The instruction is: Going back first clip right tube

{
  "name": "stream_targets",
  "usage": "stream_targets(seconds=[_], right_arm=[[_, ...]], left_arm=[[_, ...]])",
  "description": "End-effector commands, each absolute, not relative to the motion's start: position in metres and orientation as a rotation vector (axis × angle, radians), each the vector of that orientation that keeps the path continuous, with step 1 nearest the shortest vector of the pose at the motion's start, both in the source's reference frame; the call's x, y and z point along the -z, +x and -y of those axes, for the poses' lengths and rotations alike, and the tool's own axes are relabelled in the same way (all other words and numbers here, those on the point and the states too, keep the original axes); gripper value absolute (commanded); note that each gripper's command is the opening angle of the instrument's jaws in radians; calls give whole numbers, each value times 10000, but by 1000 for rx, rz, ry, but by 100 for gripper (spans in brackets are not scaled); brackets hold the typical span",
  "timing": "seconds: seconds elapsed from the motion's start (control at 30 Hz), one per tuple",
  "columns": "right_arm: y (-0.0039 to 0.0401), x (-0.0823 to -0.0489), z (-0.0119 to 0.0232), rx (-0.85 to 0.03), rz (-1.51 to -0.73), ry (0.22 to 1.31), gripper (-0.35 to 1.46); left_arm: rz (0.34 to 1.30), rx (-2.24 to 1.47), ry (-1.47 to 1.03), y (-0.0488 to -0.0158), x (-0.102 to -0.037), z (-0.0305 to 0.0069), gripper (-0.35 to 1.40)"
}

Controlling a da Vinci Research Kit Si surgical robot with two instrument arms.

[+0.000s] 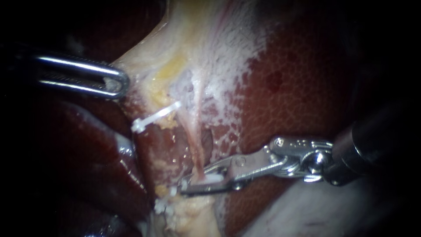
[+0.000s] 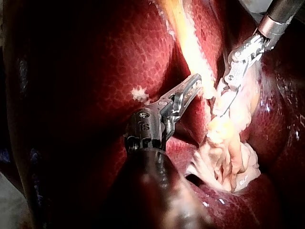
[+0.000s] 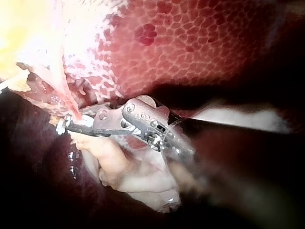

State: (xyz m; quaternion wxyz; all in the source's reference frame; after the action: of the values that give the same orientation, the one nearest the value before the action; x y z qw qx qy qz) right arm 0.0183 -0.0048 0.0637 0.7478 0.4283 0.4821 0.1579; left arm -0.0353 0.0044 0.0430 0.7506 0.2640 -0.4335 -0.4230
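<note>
Lower centre of the frame, the right instrument (image 1: 189, 183) is reaching in from the right, its jaws clamping a white clip (image 1: 211, 178) on the right tube (image 1: 193, 140). Just up and left, a second clip (image 1: 155, 116) is sitting on the tissue beside that tube. Upper left, the left instrument (image 1: 122, 83) is gripping pale tissue (image 1: 184, 35), with the liver (image 1: 298, 87) lying behind.
</note>
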Motion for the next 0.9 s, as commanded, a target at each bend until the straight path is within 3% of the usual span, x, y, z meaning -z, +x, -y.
stream_targets(seconds=[0.03,0.63,0.73,0.9], right_arm=[[184,-637,48,-345,-1055,937,-35],[189,-637,47,-350,-1066,938,-34],[193,-638,46,-336,-1101,929,-2],[196,-637,46,-315,-1145,912,36]], left_arm=[[947,924,577,-353,-430,-44,-35],[947,925,577,-353,-430,-44,-35],[947,924,577,-353,-430,-44,-35],[947,924,577,-353,-430,-43,-35]])
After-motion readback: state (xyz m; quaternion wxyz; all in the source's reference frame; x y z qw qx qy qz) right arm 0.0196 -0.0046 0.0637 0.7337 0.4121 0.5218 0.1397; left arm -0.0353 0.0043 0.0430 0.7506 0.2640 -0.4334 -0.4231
